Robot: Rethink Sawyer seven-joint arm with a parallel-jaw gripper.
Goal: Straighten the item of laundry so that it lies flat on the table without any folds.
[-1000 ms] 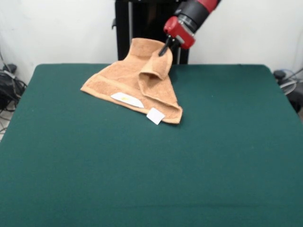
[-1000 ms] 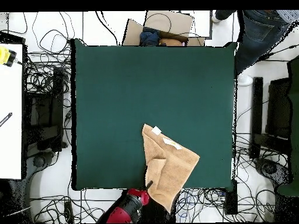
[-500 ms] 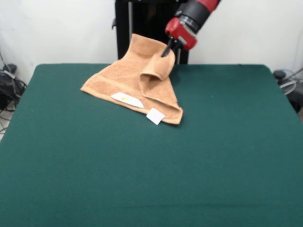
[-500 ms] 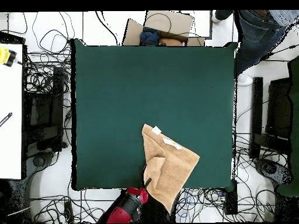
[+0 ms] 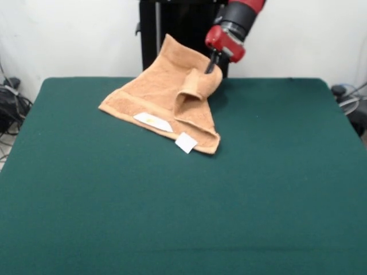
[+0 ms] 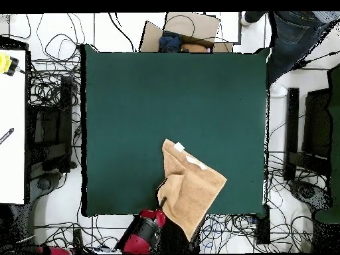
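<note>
Orange-tan towel [image 5: 166,94]: partly lifted, folded over itself, on green table [image 5: 183,206].
Gripper [image 5: 211,66]: pinching towel's raised fold.

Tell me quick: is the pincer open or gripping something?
Pincer: shut on the towel, holding a folded part lifted above the table.

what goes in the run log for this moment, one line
gripper: shut on towel corner, lifted | towel: folded, not flat, part off table edge | tags: face up

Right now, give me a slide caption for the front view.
Gripper lifts a folded corner of the orange towel at the green table's far edge.
</note>
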